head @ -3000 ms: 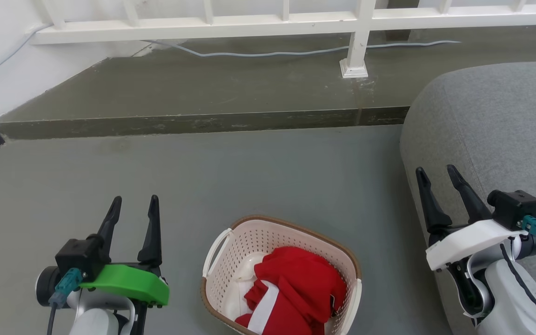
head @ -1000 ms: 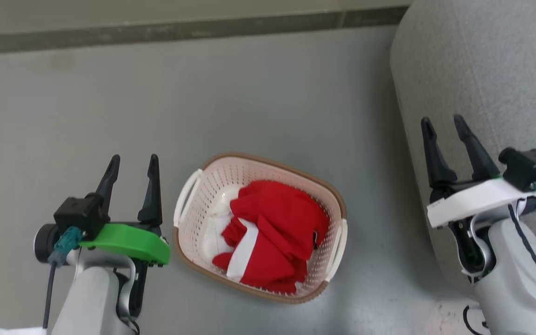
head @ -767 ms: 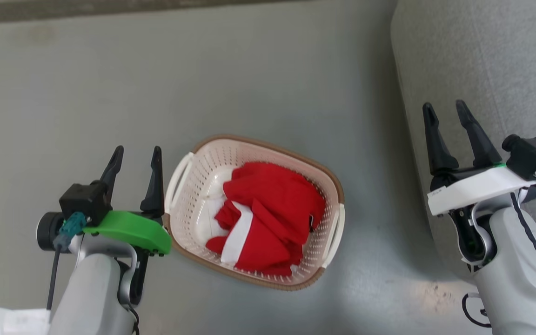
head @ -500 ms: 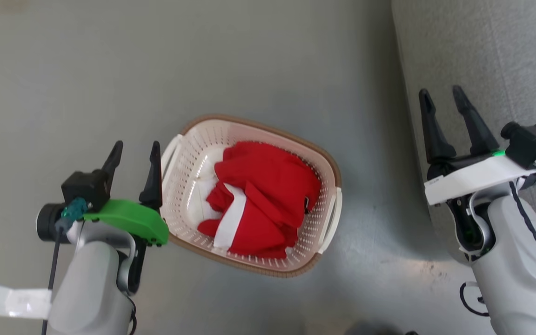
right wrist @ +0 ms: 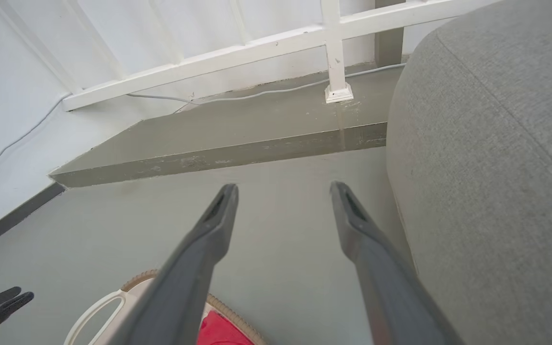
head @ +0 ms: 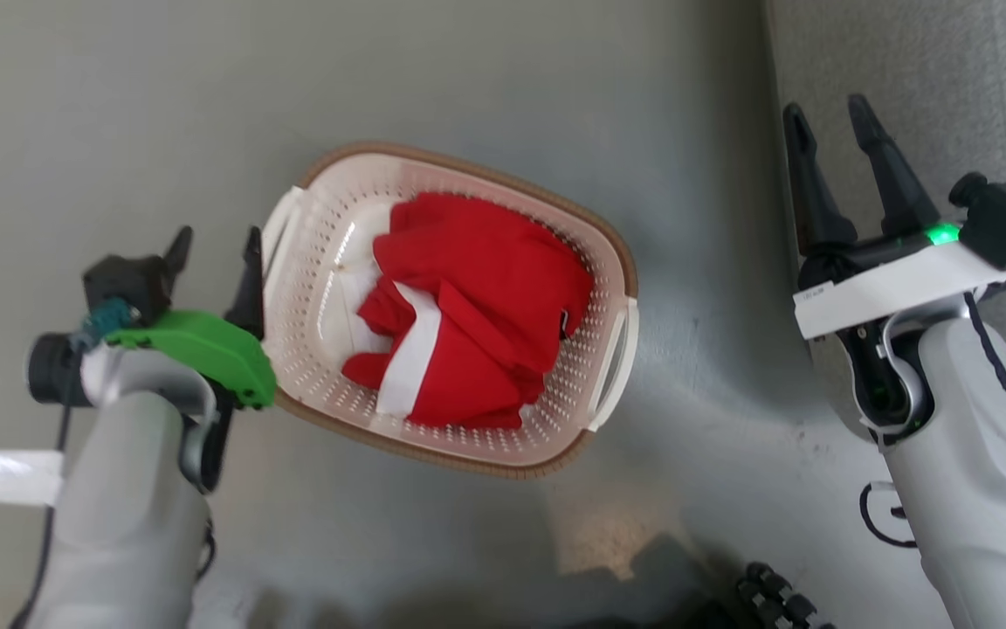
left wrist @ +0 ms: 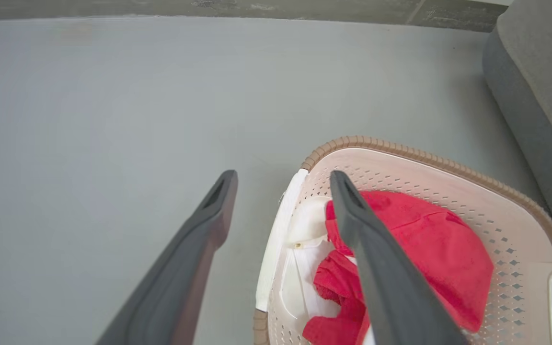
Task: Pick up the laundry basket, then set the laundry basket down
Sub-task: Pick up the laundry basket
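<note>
Head view puts the laundry basket (head: 311, 279) on the floor (head: 119, 105) between my arms, a red garment (head: 477, 297) heaped inside. My left gripper (head: 216, 238) is apart, and the left wrist view shows the white left handle (left wrist: 278, 235) between its fingers. My right gripper (head: 826, 111), also apart, hangs beside the sofa (head: 948, 52), well clear of the right handle (head: 612, 367). Thin perforated plastic should be light but flexy, so I'd take both loop handles and lift evenly.
</note>
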You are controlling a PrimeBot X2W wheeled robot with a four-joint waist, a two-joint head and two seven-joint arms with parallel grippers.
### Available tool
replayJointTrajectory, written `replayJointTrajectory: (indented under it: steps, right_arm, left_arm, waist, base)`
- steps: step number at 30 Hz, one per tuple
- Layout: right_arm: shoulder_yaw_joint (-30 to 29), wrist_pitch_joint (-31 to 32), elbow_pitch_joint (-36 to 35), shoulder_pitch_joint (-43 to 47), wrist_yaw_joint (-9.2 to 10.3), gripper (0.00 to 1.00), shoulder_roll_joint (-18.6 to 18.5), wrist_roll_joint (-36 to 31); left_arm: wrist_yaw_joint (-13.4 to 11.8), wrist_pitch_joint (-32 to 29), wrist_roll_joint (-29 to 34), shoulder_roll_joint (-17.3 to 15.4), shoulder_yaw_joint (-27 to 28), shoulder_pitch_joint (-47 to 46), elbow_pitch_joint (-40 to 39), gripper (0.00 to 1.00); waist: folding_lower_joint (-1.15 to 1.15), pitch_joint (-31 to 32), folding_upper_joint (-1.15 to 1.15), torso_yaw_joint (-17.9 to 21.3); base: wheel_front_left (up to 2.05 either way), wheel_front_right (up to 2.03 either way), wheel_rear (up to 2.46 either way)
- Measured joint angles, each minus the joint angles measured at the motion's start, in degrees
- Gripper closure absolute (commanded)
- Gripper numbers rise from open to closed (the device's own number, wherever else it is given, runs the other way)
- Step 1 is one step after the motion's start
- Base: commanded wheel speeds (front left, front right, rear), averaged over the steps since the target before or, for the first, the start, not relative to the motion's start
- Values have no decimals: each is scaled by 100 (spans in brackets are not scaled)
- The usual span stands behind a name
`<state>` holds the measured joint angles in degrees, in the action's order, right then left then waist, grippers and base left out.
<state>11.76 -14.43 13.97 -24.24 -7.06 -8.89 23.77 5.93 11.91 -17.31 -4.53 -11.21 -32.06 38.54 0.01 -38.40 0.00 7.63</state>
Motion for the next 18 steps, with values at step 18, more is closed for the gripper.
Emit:
replayJointTrajectory:
  steps: [18]
  right_arm:
    - [40,0,-77,-383,-1,0,-30,101]
  left_arm:
    - [120,-236,165,-302,-556,-985,955,0]
  waist:
    - [0,-919,0,223]
  base:
    - [0,0,0]
